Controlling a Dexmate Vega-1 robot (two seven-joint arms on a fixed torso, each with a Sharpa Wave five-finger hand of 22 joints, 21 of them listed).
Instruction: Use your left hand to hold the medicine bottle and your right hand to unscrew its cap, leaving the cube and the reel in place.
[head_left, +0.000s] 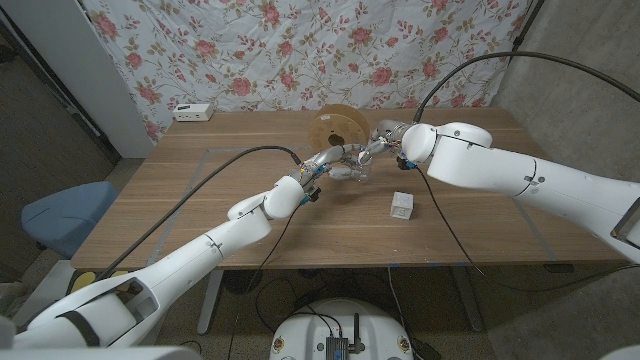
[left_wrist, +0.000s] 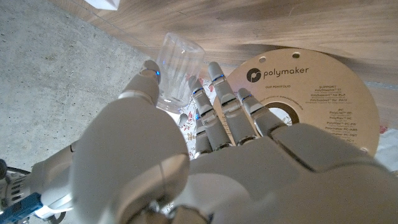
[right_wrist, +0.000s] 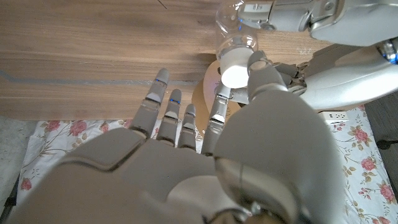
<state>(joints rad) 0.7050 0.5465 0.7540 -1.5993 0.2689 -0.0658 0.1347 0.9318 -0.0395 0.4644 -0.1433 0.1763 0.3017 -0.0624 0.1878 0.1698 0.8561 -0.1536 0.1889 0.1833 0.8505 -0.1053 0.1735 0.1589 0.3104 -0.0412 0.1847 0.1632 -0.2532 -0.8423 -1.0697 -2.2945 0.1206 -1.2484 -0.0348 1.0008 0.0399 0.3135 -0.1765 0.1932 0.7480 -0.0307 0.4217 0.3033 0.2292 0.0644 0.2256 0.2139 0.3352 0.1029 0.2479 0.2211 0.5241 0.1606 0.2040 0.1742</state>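
Note:
The clear medicine bottle (head_left: 352, 170) is off the table in front of the reel, and my left hand (head_left: 322, 168) grips its body between thumb and fingers. In the left wrist view the bottle's clear body (left_wrist: 178, 68) sticks out past my left hand (left_wrist: 205, 155). Its white cap (right_wrist: 235, 67) faces my right hand (right_wrist: 205, 149), whose thumb and one finger pinch the cap while the other fingers are spread. My right hand (head_left: 383, 143) comes in from the right. The cardboard reel (head_left: 339, 126) stands on edge behind the bottle, and the white cube (head_left: 402, 205) lies in front, to the right.
A white power strip (head_left: 193, 112) lies at the table's far left corner. Flowered cloth hangs behind the table (head_left: 200, 200). The reel (left_wrist: 311, 87) is close behind my left hand. A blue chair (head_left: 60, 215) stands left of the table.

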